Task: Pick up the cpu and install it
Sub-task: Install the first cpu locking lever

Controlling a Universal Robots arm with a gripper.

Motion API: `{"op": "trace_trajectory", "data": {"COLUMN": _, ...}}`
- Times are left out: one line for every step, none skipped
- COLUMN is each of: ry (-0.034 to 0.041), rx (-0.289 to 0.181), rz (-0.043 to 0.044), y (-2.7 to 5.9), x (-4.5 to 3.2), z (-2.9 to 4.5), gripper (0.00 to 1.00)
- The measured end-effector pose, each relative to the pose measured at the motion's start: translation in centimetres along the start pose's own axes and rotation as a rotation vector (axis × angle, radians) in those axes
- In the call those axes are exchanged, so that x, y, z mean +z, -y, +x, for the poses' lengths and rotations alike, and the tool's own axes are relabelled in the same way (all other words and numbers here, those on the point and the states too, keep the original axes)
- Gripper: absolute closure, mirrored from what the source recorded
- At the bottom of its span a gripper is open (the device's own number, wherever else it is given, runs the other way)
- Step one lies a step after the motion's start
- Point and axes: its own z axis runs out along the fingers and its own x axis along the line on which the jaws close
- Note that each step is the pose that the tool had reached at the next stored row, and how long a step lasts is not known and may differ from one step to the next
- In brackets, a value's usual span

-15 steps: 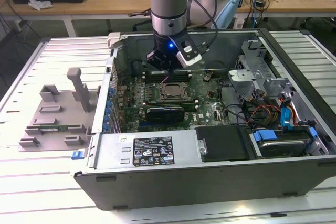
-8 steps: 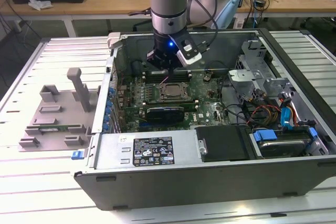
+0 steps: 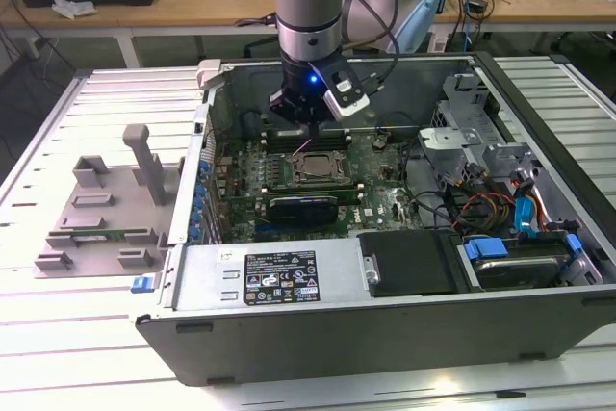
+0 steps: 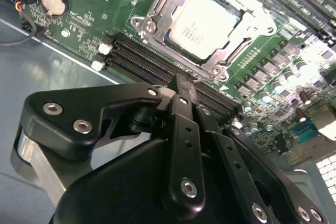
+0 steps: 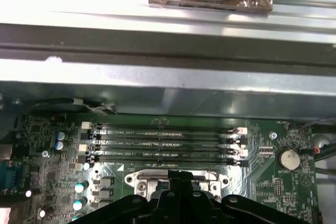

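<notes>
The cpu (image 4: pixel 205 24), a pale silver-grey square, lies flat inside the dark metal-framed socket (image 4: pixel 157 11) on the green motherboard. In the exterior view the cpu (image 3: pixel 316 166) sits in the middle of the open computer case, just below the gripper (image 3: pixel 309 130). In the second wrist view the black gripper (image 4: pixel 181 85) hangs above the memory slots beside the socket, its fingers pressed together with nothing between them. In the first wrist view the gripper (image 5: pixel 176 174) covers part of the socket.
A grey plastic tray with upright blocks (image 3: pixel 106 209) lies at the exterior view's left, outside the case. Case walls (image 3: pixel 207 132) surround the board. Memory slots (image 5: pixel 163 142) run along the socket. Cables and a drive cage (image 3: pixel 500 190) crowd the right; a power supply (image 3: pixel 279 276) lies in front.
</notes>
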Motion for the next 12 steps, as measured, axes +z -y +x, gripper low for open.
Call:
{"op": "trace_trajectory", "data": {"ry": 0.0019, "rx": 0.0, "rz": -0.0067, "y": -0.01, "x": 0.01, "z": 0.01, "gripper": 0.89}}
{"op": "trace_trajectory", "data": {"ry": 0.0034, "rx": 0.0, "rz": -0.0123, "y": -0.02, "x": 0.02, "z": 0.01, "gripper": 0.89}}
{"op": "trace_trajectory", "data": {"ry": 0.0056, "rx": 0.0, "rz": -0.02, "y": -0.03, "x": 0.05, "z": 0.01, "gripper": 0.89}}
{"op": "trace_trajectory", "data": {"ry": 0.0064, "rx": 0.0, "rz": -0.0233, "y": -0.03, "x": 0.09, "z": 0.0, "gripper": 0.89}}
{"op": "trace_trajectory", "data": {"ry": 0.0069, "rx": 0.0, "rz": -0.0258, "y": -0.03, "x": 0.13, "z": 0.01, "gripper": 0.89}}
{"op": "trace_trajectory", "data": {"ry": 0.0074, "rx": 0.0, "rz": -0.0278, "y": 0.0, "x": 0.26, "z": 0.02, "gripper": 0.89}}
{"op": "trace_trajectory", "data": {"ry": 0.0075, "rx": 0.0, "rz": -0.0283, "y": 0.06, "x": 0.53, "z": 0.04, "gripper": 0.89}}
{"op": "trace_trajectory", "data": {"ry": 0.0076, "rx": 0.0, "rz": -0.0283, "y": 0.13, "x": 0.86, "z": 0.06, "gripper": 0.89}}
{"op": "trace_trajectory", "data": {"ry": 0.0082, "rx": 0.0, "rz": -0.0283, "y": 0.2, "x": 1.23, "z": 0.07, "gripper": 0.89}}
{"op": "trace_trajectory", "data": {"ry": 0.0091, "rx": 0.0, "rz": -0.0283, "y": 0.24, "x": 1.4, "z": 0.09, "gripper": 0.89}}
{"op": "trace_trajectory", "data": {"ry": 0.0134, "rx": -0.001, "rz": -0.0283, "y": 0.27, "x": 1.54, "z": 0.1, "gripper": 0.89}}
{"op": "trace_trajectory", "data": {"ry": 0.0318, "rx": -0.005, "rz": -0.0275, "y": 0.31, "x": 1.73, "z": 0.11, "gripper": 0.89}}
